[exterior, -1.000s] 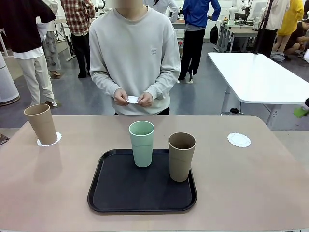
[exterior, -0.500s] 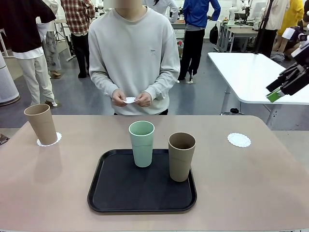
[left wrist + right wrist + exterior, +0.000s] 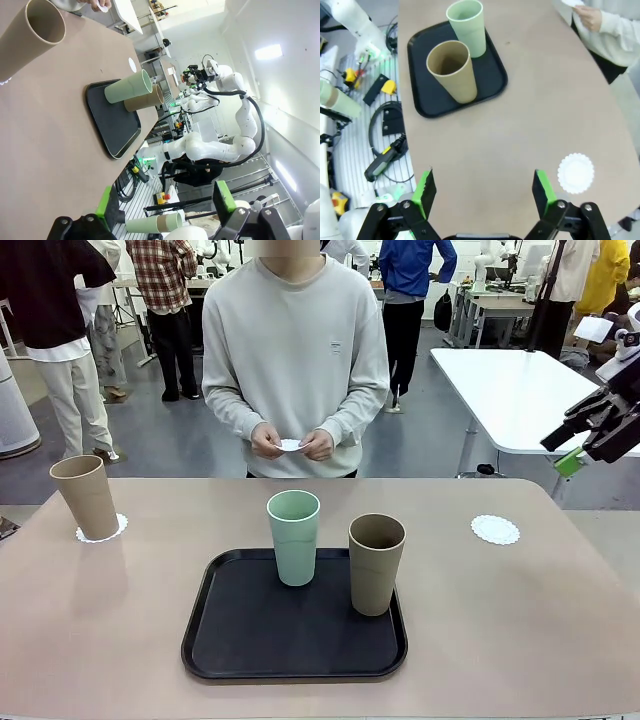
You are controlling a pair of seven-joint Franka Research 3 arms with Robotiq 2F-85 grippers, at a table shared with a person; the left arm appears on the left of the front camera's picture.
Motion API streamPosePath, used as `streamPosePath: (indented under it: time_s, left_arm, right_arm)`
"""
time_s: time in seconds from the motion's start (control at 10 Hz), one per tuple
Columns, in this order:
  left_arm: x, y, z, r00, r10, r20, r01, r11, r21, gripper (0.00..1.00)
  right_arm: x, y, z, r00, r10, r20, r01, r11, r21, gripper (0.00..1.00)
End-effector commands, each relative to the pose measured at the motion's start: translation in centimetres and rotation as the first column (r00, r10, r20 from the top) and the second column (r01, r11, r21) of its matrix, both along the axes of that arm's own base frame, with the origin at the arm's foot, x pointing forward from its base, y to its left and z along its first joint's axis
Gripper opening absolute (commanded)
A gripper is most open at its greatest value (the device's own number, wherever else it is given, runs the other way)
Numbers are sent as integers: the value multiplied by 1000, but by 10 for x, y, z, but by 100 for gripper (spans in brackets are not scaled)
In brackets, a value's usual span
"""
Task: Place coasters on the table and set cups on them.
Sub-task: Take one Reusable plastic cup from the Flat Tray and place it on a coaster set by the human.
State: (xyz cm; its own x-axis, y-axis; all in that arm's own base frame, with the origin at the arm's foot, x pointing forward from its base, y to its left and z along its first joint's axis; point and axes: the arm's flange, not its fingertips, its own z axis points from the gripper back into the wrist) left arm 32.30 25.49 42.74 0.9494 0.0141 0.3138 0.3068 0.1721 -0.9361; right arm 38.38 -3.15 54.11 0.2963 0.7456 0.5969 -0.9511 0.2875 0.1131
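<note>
One tan cup (image 3: 88, 497) stands on a coaster (image 3: 104, 529) at the table's (image 3: 520, 620) far left. A mint green cup (image 3: 293, 537) and a second tan cup (image 3: 376, 563) stand on the black tray (image 3: 260, 640). A bare coaster (image 3: 496, 530) lies at the far right, and the person holds another coaster (image 3: 291, 445) in both hands. My right gripper (image 3: 585, 440) hangs open, high off the table's right end; its wrist view has the bare coaster (image 3: 575, 172) just beyond its open fingers (image 3: 543, 190). My left gripper (image 3: 164, 200) is open and holds nothing, well away from the cups (image 3: 127, 87).
The person stands at the far edge, behind the tray. A white table (image 3: 540, 400) stands beyond the right end. Below the table's near side lie cables and tools (image 3: 385, 150). Bare tabletop surrounds the tray on both sides.
My right gripper has come into view at the upper right and shifted slightly. The person has stepped a little to the right, still holding the coaster. The cups have not moved.
</note>
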Motion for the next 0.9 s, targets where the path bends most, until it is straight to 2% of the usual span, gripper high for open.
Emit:
streamPosePath:
  time_s: [0.0,0.4,0.6,0.8]
  left_arm:
    - [-1,1,1,1000,0,4,0,1000,-8,100]
    - [-1,1,1,1000,0,4,0,1000,-8,100]
    - [-1,1,1,1000,0,4,0,1000,-8,100]
    - [-1,1,1,1000,0,4,0,1000,-8,100]
  right_arm:
    - [3,1,0,1000,3,0,-3,1000,-5,100]
    - [0,0,0,1000,-2,-1,2,1000,-2,100]
    - [15,14,-18,977,132,168,-131,991,-14,100]
    - [39,21,-27,955,188,228,-198,980,23,100]
